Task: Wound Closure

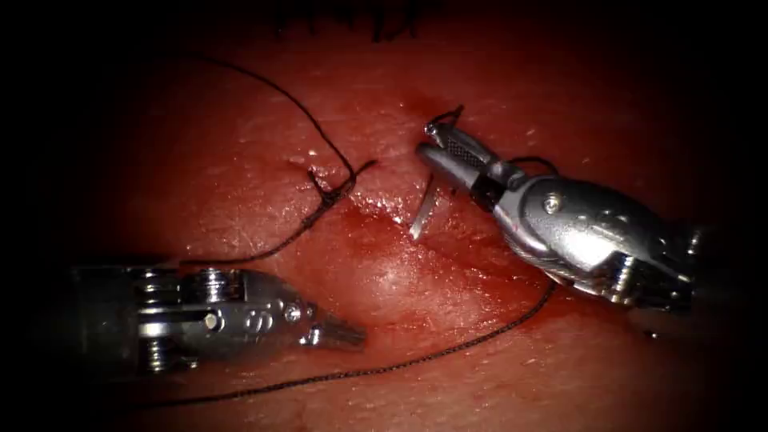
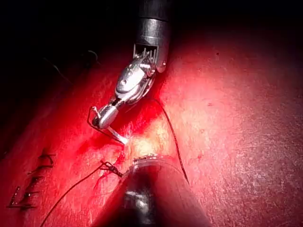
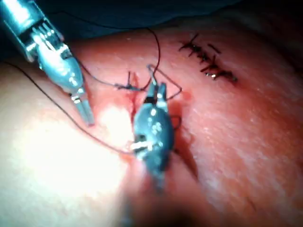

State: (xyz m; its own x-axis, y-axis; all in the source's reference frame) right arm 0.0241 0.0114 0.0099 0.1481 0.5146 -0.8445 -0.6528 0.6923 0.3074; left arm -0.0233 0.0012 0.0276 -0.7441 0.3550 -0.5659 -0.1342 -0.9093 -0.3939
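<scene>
While the right tool (image 1: 448, 148) is squeezing the needle (image 1: 424, 210) near its back end, the needle's sharp tip is pointing down at the tissue (image 1: 240, 160), just right of the cut (image 1: 376, 210). I cannot tell if it is poking in. The left tool (image 1: 340, 332) is resting low on the left, pinched together and holding nothing. The thread (image 1: 400, 366) is trailing across the tissue, and a knot (image 1: 328, 192) is sitting beside the cut.

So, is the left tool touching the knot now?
Apart. In the endoscope view, the left tool lies below the knot, with bare tissue between them.
</scene>
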